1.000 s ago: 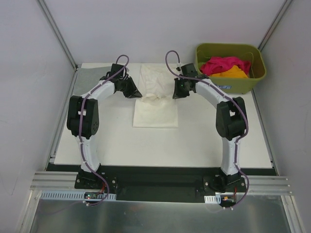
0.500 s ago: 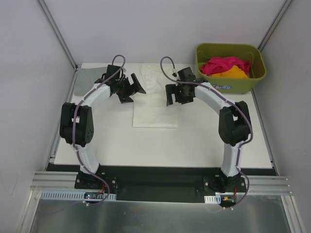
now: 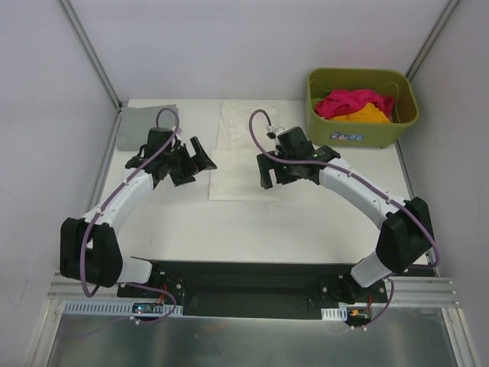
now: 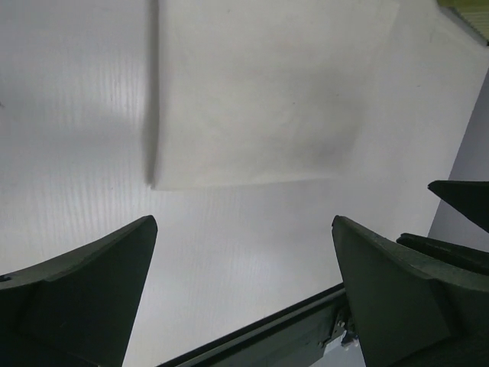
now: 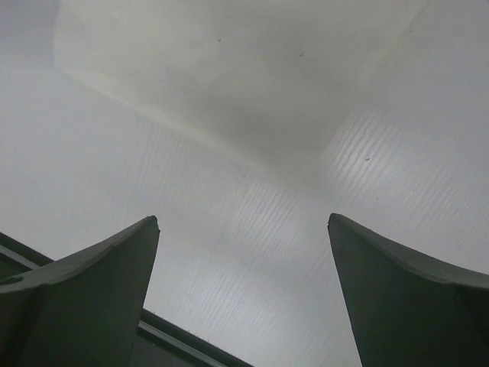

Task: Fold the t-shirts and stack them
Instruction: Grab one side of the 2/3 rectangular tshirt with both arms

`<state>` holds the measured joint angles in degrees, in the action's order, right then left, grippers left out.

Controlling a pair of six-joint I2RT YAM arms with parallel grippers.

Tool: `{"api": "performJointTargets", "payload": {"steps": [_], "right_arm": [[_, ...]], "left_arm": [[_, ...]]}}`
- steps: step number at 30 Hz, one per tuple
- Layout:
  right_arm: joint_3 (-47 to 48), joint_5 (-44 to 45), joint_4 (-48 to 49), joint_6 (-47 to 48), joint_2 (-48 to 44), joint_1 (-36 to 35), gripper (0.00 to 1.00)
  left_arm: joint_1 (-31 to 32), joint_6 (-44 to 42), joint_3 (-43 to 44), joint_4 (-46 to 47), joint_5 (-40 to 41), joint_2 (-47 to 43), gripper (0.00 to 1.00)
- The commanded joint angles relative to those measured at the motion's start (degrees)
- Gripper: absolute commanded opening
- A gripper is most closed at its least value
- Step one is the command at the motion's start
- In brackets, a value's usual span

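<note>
The cream-white t-shirt [image 3: 238,180] lay folded flat into a long, smooth rectangle at the middle of the table [image 3: 306,222], its length running from the far edge toward the near side, its near edge straight; the grey t-shirt [image 3: 144,121] lay flat at the far-left corner, well apart from it; the magenta-pink t-shirt [image 3: 350,101] and orange t-shirt [image 3: 367,115] sat crumpled together in the olive-green basket [image 3: 355,73], pink heaped over orange.

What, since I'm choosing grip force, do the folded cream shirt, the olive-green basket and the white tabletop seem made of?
Folded cream-white t-shirt: likely soft matte cotton knit; it lies limp with faint wrinkles. Olive-green basket: probably moulded plastic, smooth, with a rounded rim. White tabletop: looks like corrugated plastic sheet, fine parallel ribs showing.
</note>
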<state>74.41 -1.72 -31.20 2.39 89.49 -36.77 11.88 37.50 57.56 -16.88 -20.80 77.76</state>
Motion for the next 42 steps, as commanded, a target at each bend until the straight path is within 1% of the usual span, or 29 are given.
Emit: {"api": "performJointTargets", "payload": {"steps": [1, 7, 14, 22, 31, 38, 42], "right_arm": [[-3.2, 0.0, 2.1, -1.2, -5.3, -2.2, 0.97], [-8.2, 0.0, 2.5, -2.0, -8.9, -3.7, 0.97], [-13.3, -0.6, 3.5, -2.2, -12.1, -4.1, 0.97], [-18.9, -3.4, 6.9, -1.8, -16.8, -4.2, 0.97], [-23.8, -4.3, 8.4, -1.0, -21.6, -4.2, 0.97], [-25.4, -3.3, 9.5, -2.3, -20.3, -4.3, 0.97], [-25.2, -1.2, 10.0, -4.8, -19.6, -4.2, 0.97]], "left_arm": [[-0.4, 0.6, -4.9, -0.8, -0.4, -4.4, 0.99], [-0.4, 1.0, -11.1, -1.9, -0.4, -9.1, 0.99], [-0.3, 2.4, -16.8, -2.8, -0.4, -10.9, 0.99], [-0.4, 2.8, -18.0, -2.8, -1.3, -10.3, 0.99], [-0.3, 2.8, -20.6, -2.8, -1.1, -11.4, 0.99], [-0.4, 2.9, -22.3, -1.0, -2.0, -9.6, 0.99], [-0.1, 3.0, -22.1, 2.6, -3.2, -6.7, 0.99]]}}
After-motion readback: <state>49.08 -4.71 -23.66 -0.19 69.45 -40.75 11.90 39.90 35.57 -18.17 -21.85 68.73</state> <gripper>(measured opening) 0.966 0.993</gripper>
